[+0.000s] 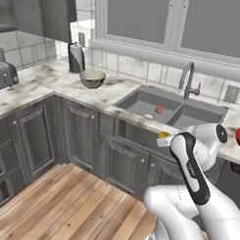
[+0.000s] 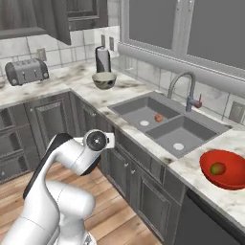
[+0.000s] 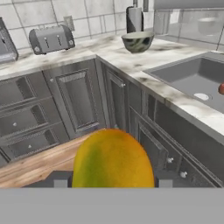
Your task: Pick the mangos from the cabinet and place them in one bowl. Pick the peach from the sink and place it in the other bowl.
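The two-finger gripper is clamped on an egg-shaped yellow-green mango — held before the dark grey panelled lower cabinets.

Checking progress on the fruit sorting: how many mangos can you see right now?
2. One mango lies in the red bowl on the counter right of the sink. The other mango is held in the end effector, in front of the lower cabinets. None seems hidden.
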